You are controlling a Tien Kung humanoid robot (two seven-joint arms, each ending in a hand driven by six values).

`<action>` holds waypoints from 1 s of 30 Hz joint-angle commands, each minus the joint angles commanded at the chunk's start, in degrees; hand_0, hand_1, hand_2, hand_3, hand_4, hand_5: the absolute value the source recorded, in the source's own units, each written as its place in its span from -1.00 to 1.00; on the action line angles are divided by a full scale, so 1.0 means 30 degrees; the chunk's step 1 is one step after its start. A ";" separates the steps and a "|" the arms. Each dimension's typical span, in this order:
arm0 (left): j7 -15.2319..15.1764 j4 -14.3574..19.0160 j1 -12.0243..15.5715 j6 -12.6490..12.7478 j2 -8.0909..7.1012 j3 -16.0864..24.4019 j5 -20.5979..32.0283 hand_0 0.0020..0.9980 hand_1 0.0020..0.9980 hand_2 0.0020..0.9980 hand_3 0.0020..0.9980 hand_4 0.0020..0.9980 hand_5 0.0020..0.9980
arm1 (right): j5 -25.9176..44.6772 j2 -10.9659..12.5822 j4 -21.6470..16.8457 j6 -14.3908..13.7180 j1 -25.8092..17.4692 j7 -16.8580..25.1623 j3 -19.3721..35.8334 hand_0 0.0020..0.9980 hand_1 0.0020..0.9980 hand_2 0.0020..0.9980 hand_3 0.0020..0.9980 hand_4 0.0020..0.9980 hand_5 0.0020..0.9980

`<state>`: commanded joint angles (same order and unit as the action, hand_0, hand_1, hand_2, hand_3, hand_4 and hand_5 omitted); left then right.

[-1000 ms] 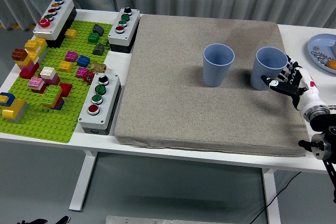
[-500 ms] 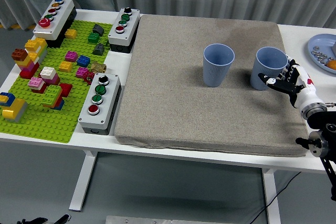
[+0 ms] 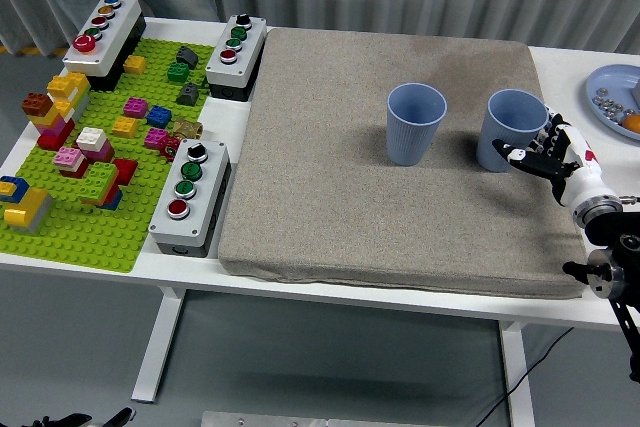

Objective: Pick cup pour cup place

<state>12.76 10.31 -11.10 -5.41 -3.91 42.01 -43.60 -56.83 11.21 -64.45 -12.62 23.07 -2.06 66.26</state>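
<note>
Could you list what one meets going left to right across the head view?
Green brick baseplate → grey mat → left blue cup → right blue cup → right hand → blue plate.

You are seeing wide open mat (image 3: 330, 177) left of the left cup (image 3: 414, 123); that cup is standing near the right cup (image 3: 513, 129), narrowing the gap, with the plate (image 3: 612, 87) crowding the right.
</note>
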 joint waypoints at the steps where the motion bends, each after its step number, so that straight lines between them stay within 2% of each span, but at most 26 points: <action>1: 0.0003 0.0000 -0.0007 -0.0002 -0.0002 0.0005 -0.0014 0.54 0.52 0.63 0.32 -0.01 1.00 | 0.0007 -0.0005 0.0024 0.0006 0.0026 -0.0002 -0.0010 0.90 0.74 0.93 0.91 0.69 -0.64; 30: 0.0031 0.0000 -0.0022 -0.0030 -0.0025 -0.0075 -0.0112 0.54 0.52 0.63 0.32 -0.01 1.00 | 0.0222 -0.0366 0.0893 0.0020 0.0691 -0.0023 -0.0449 0.90 0.74 0.92 0.90 0.68 -0.63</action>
<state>12.86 10.31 -11.17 -5.50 -3.99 41.78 -43.93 -56.16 10.11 -61.78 -12.56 25.14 -2.13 64.91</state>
